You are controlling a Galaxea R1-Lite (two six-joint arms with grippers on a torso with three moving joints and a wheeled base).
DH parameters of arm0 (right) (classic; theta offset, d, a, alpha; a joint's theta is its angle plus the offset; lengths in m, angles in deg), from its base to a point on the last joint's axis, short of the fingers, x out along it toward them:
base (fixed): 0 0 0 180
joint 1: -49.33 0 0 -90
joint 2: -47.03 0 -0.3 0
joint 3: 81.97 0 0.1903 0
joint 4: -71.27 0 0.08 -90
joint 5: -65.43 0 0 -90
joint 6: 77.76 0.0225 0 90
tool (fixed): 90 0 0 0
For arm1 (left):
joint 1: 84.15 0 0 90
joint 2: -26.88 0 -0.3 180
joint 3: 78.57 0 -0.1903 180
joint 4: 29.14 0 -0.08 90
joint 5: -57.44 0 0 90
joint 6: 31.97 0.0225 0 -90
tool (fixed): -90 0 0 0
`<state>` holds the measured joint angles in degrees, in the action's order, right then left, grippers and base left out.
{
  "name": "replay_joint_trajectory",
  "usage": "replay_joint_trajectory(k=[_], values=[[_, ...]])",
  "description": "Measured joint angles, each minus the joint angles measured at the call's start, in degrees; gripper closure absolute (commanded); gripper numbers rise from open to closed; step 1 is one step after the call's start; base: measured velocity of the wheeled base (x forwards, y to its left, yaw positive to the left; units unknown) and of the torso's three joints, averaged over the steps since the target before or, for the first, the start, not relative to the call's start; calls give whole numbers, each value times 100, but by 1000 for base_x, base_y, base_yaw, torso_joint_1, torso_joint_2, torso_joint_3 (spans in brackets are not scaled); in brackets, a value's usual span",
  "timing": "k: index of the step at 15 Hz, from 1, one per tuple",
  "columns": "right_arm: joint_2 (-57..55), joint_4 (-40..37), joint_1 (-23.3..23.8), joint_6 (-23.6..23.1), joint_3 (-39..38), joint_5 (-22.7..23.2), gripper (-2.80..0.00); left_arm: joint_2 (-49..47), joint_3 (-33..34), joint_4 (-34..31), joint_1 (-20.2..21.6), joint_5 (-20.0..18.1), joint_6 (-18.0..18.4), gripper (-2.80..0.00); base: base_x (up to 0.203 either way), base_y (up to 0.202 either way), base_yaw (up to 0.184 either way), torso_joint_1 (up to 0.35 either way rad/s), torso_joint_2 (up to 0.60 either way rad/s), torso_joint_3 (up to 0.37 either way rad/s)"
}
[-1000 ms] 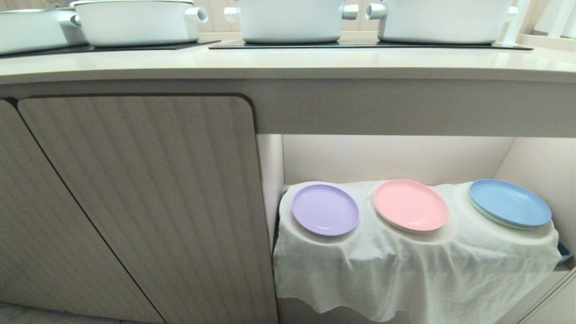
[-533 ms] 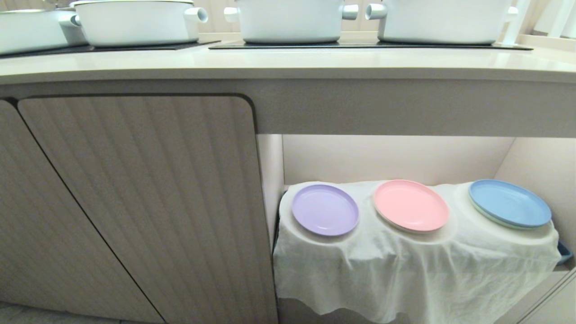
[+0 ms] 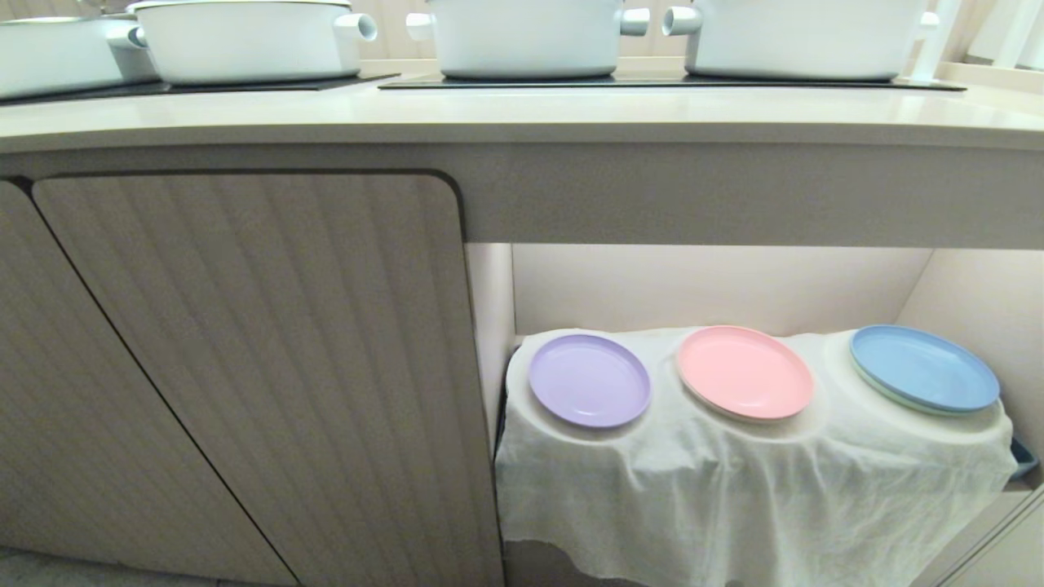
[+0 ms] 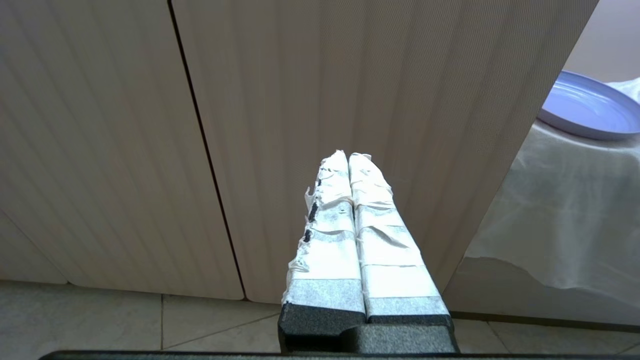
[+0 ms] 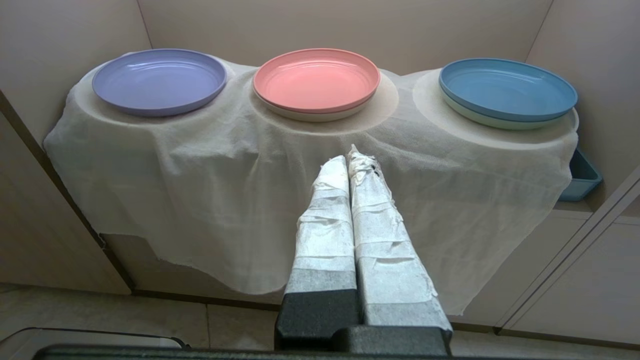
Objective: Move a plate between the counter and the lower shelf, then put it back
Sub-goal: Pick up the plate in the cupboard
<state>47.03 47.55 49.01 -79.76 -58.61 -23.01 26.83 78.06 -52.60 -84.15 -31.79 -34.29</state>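
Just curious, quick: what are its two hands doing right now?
Left gripper: fingers shut, holding nothing.
Right gripper: fingers shut, holding nothing.

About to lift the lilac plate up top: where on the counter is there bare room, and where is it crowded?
The counter has a bare beige strip between its rounded front edge and the cooktop panels. Behind that it is crowded: white pots fill the panels. The lower shelf is full too, with the plate, pink plate and blue plate each on a hump.
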Motion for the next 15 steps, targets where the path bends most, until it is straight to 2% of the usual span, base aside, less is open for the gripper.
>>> replay_joint_trajectory(k=[15], values=[[7,2,-1,2,0,-2,0,0,0,0,0,-3,0,0,0,0,0,0,0,0]])
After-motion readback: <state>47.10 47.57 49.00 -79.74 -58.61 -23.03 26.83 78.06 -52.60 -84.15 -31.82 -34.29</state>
